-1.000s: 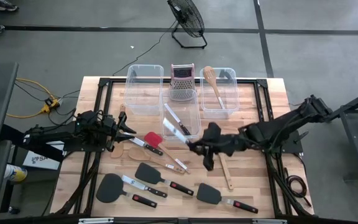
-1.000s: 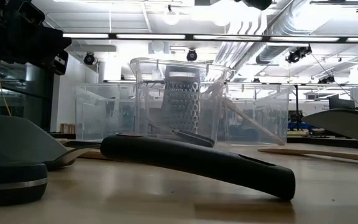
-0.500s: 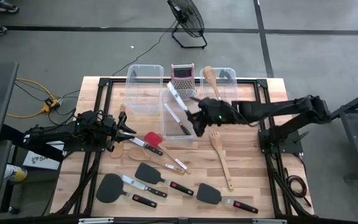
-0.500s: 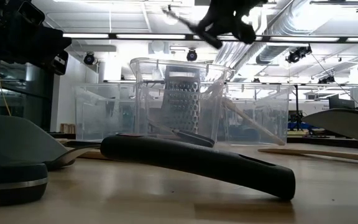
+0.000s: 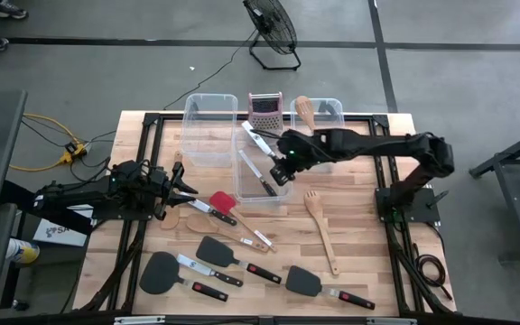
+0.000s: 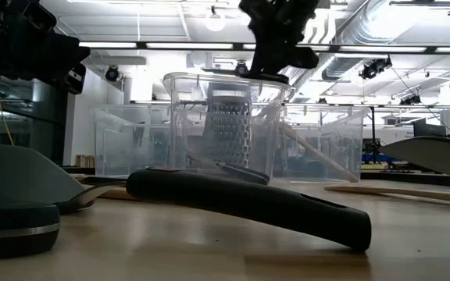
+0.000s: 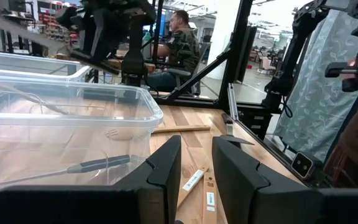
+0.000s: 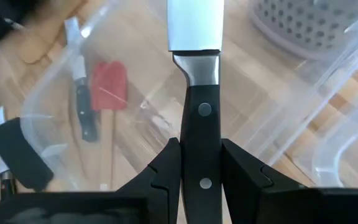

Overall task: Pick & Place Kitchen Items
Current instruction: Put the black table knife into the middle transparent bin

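- Right gripper: clamped on the black handle of a steel knife, which I am holding above the middle clear bin, blade toward the box grater at the back. I judge this to be the carry-and-drop step, release not yet made.
- Left gripper: parked over the table's left side, fingers a little apart, nothing between them that I can see.
- Already binned: one knife in the middle bin; a wooden spoon in the right-hand bin.
- Left-hand bin: I cannot make out any utensil in it.
- Left on the table: red spatula with another knife just beside it; three black spatulas along the near edge; a wooden fork right of centre; further pale wooden pieces near the red spatula.
- Progress, by my estimate: early to middle; two items stored, one in transit, most of the spread unsorted.
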